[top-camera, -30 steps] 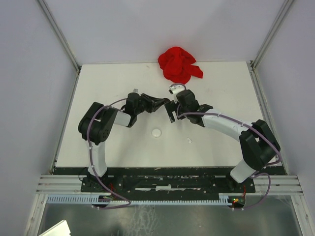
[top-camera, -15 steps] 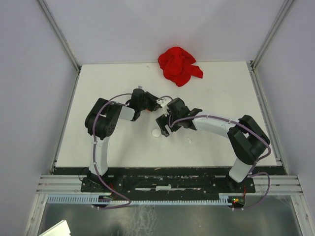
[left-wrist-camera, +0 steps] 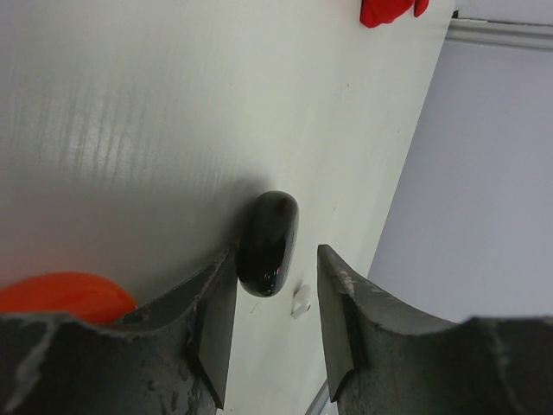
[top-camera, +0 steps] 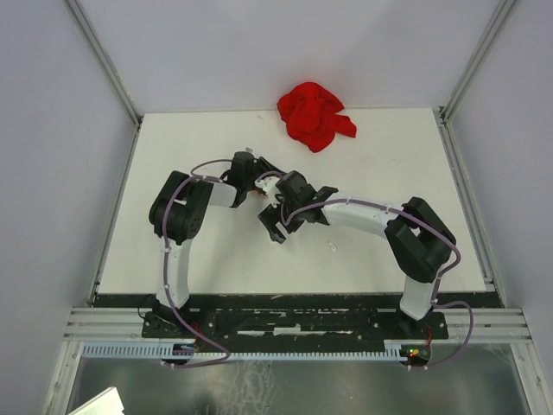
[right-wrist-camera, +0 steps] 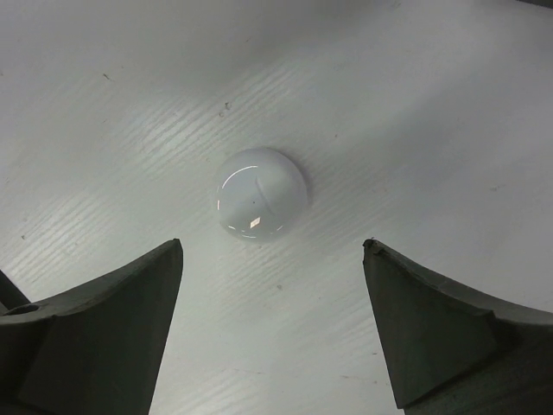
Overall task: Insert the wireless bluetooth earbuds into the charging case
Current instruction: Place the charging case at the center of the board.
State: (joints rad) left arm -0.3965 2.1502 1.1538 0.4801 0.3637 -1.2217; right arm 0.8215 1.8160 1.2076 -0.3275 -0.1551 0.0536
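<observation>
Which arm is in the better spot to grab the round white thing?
Right. The right claw is open, with the round white thing straight ahead between its fingers. The left claw faces a black oval thing instead.

The top camera sits above and behind the arm bases, well back. It looks down on the whole table [top-camera: 199, 147], with the bases at the bottom of the view. The left wrist camera is low and close to the table and rolled on its side. It looks out between its fingers [left-wrist-camera: 212, 328] along the surface, so the table fills the left of the view and a wall [left-wrist-camera: 484, 216] fills the right. With the top view it shares the cloth [top-camera: 313, 114] [left-wrist-camera: 389, 10] and a white earbud [top-camera: 332, 247] [left-wrist-camera: 301, 300]. The right wrist camera looks almost straight down from very near, between its fingers [right-wrist-camera: 95, 328], at a white disc [right-wrist-camera: 261, 192]. In the top view that patch lies under the right arm [top-camera: 363, 212].
</observation>
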